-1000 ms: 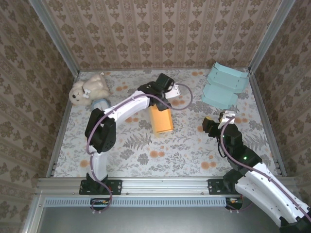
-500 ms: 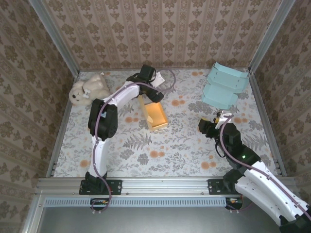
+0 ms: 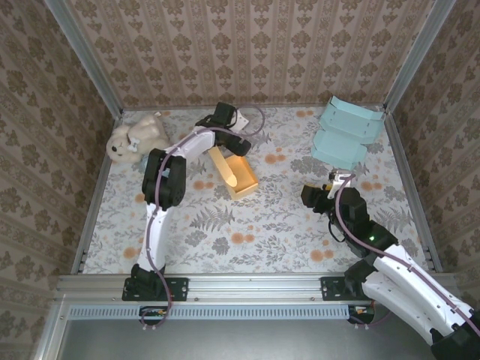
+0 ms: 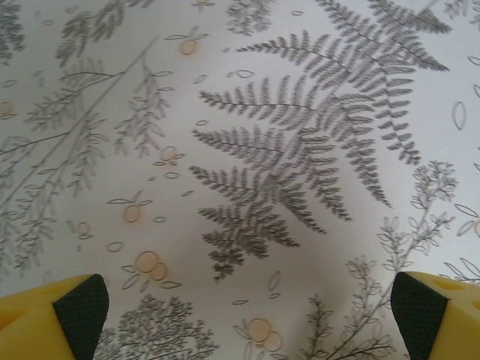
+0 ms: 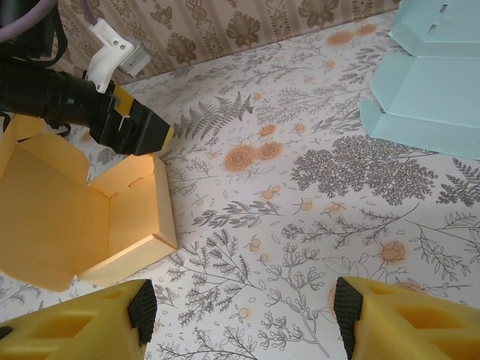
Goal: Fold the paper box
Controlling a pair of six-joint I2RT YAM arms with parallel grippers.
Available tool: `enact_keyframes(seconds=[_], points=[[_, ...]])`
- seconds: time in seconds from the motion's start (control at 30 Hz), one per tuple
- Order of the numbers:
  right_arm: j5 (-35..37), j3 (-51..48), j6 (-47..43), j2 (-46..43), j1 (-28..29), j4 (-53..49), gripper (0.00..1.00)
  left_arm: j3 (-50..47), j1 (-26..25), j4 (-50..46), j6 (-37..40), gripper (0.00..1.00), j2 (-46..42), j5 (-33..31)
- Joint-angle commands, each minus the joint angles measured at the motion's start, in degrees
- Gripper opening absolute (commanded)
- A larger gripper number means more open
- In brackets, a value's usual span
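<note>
The orange paper box (image 3: 238,175) lies partly folded and open-topped in the middle of the table, its walls up and a flap spread to the left (image 5: 71,217). My left gripper (image 3: 240,148) hovers at the box's far edge, open, with bare tablecloth between its fingertips (image 4: 251,311). In the right wrist view its yellow finger (image 5: 150,133) sits just above the box's back wall. My right gripper (image 3: 313,196) is to the right of the box, apart from it, open with nothing between its fingertips (image 5: 245,307).
A flattened light blue paper box (image 3: 345,133) lies at the back right (image 5: 427,90). A cream teddy bear (image 3: 139,139) sits at the back left. Patterned walls and metal rails enclose the floral table (image 3: 247,232).
The left gripper has moved down at the box's far edge. The box has shifted left and now lies open. The right gripper has edged left toward it.
</note>
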Motion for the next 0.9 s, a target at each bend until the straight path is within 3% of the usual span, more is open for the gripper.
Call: enact_keyframes(seconds=[0.0, 0.27, 0.5, 0.7, 0.87], points=[[-1.2, 1.3, 0.9, 0.8, -0.2, 2.0, 0.67, 1.7, 2.2, 0.4, -1.8, 1.0, -1.0, 0.8], [-1.7, 1.7, 1.1, 1.7, 0.0, 1.8, 0.67, 3.4, 2.4, -2.8, -1.1, 1.0, -3.2, 1.0], [-1.7, 1.8, 1.1, 2.0, 0.1, 1.9, 0.67, -1.6, 3.8, -0.5, -2.8, 1.0, -8.6, 1.6], [-1.7, 1.9, 0.7, 2.1, 0.4, 1.8, 0.67, -3.1, 5.6, -0.2, -4.4, 1.0, -12.0, -2.8], [-1.8, 2.2, 0.0, 3.5, 0.6, 2.1, 0.67, -9.7, 5.1, 4.7, -9.6, 1.0, -19.6, -9.9]])
